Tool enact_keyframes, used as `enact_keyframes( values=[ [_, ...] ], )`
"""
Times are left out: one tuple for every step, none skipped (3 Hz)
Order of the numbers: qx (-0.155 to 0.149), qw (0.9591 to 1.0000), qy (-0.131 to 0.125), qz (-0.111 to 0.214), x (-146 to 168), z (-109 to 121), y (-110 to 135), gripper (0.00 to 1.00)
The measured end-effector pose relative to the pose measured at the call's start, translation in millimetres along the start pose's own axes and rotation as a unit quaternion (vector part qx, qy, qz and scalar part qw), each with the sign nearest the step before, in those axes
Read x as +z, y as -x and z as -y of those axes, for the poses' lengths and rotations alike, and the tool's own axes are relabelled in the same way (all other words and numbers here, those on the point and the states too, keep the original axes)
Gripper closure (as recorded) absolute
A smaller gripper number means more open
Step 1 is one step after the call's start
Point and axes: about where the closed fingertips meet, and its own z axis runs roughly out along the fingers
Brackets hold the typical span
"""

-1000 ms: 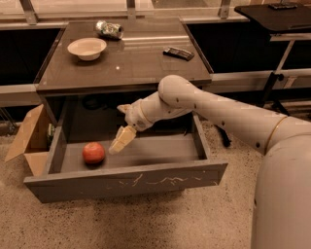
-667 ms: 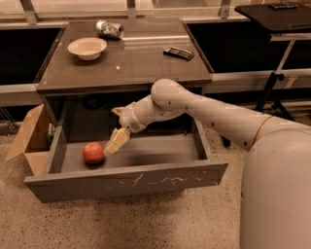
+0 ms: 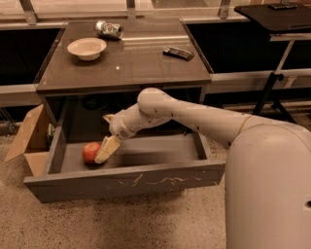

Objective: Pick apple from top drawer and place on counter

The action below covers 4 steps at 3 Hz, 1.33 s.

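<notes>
The apple (image 3: 90, 152), small and red-orange, lies on the floor of the open top drawer (image 3: 126, 184) at its left end. My gripper (image 3: 107, 149) reaches down into the drawer from the right, and its pale tip is against the apple's right side. The apple rests on the drawer floor and is not lifted. The counter (image 3: 141, 63) is the glossy brown top of the grey cabinet above the drawer. My white arm (image 3: 194, 116) crosses in front of the cabinet from the lower right.
A cream bowl (image 3: 87, 47), a crushed can (image 3: 109, 29) and a dark remote (image 3: 178, 53) sit on the counter. A brown cardboard box (image 3: 28, 138) stands left of the drawer. A black desk (image 3: 277, 12) with metal legs stands at the right.
My gripper has moved left and down inside the drawer, from a short way right of the apple to right against it. The apple has not moved.
</notes>
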Motion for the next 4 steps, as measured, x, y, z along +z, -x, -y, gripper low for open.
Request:
enact_keyframes(
  values=[
    [-0.005,1.0,0.0,-0.004,15,-6,-3,0.0],
    [-0.01,0.9999,0.004,-0.01,30,-10,-6,0.0],
    [-0.011,0.9998,0.007,-0.015,39,-12,-11,0.17],
    [-0.01,0.9998,0.008,-0.018,42,-13,-16,0.41]
  ],
)
